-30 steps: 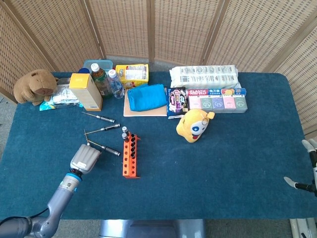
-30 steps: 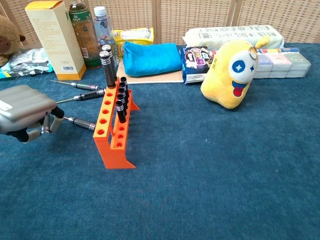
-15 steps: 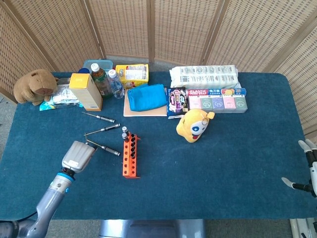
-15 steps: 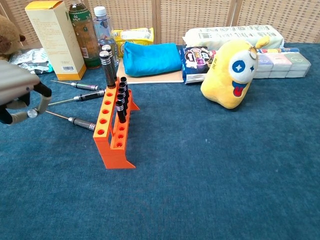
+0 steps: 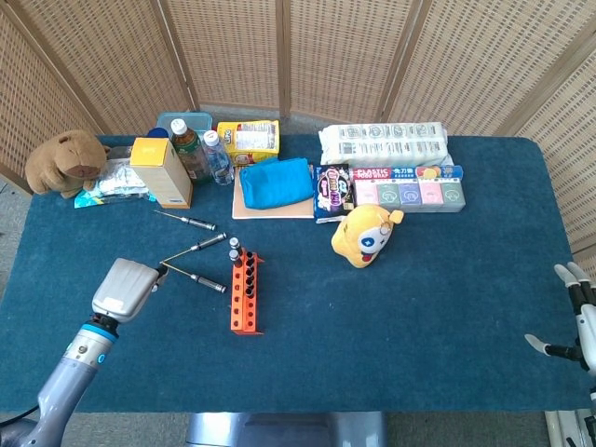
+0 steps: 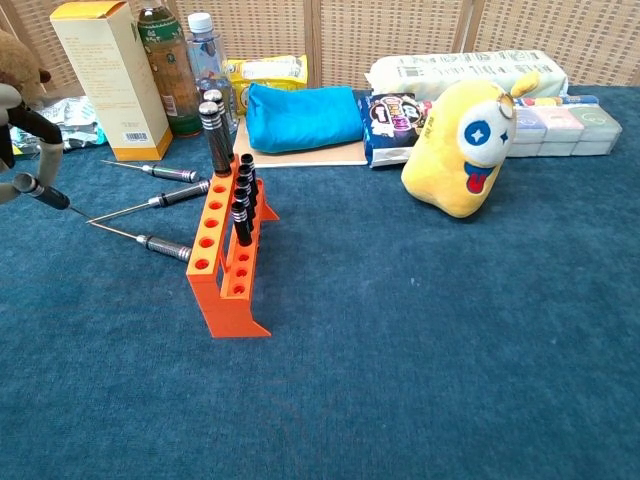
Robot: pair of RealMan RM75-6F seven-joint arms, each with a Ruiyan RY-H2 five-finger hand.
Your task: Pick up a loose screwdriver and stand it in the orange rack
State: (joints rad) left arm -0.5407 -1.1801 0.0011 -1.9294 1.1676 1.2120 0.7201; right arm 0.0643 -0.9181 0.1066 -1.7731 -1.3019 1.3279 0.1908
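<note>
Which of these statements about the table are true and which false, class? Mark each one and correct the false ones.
1. Three loose screwdrivers lie on the table beside the orange rack. True.
2. The orange rack is empty. False: several screwdrivers stand in its far end.
3. The left hand holds a screwdriver. False: it holds nothing and its fingers are apart.
4. In the head view, the yellow plush toy sits to the right of the rack. True.

A staged demo table [image 5: 484, 307] with blue cloth, backed by wicker screens [image 5: 279, 51].
</note>
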